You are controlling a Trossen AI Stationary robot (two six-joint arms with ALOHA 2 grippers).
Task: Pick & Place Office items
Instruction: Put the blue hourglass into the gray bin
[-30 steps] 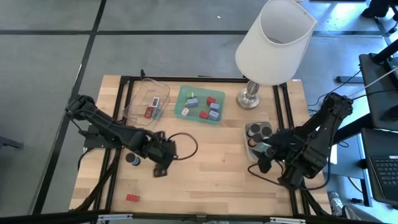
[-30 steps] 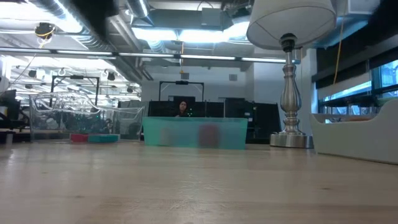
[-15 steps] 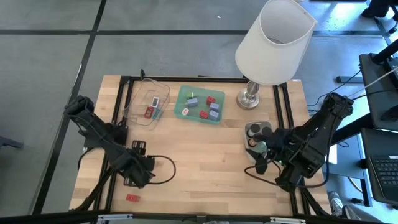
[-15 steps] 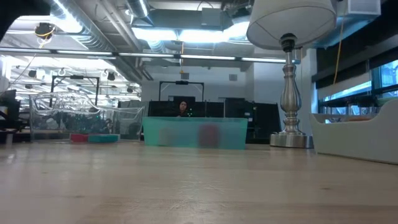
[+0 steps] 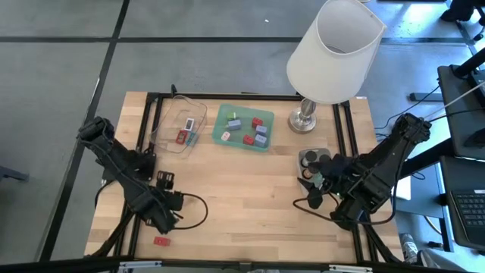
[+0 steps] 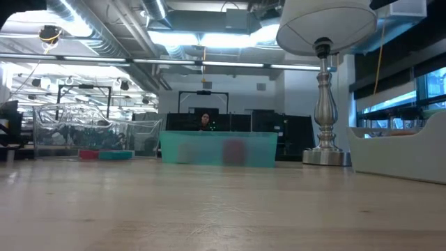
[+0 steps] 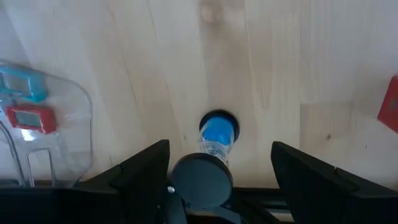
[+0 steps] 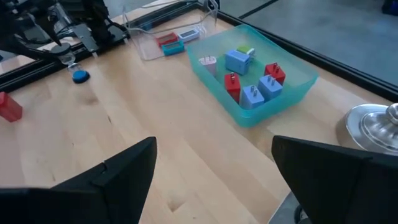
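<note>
The left gripper hangs with its fingers spread wide and empty over a small black-capped blue sand timer standing on the bare wood near the table's left edge, with a flat red rectangle nearer the front. The piece looks light, hard and smooth — likely to tip or roll, so pinch it across its round sides, low down. The right gripper waits, wide open, on the right by the grey tray.

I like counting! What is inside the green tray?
The green tray holds seven little blocks: two red, three blue, one white-pink, one light green, lying apart. Anything under them is hidden.
</note>
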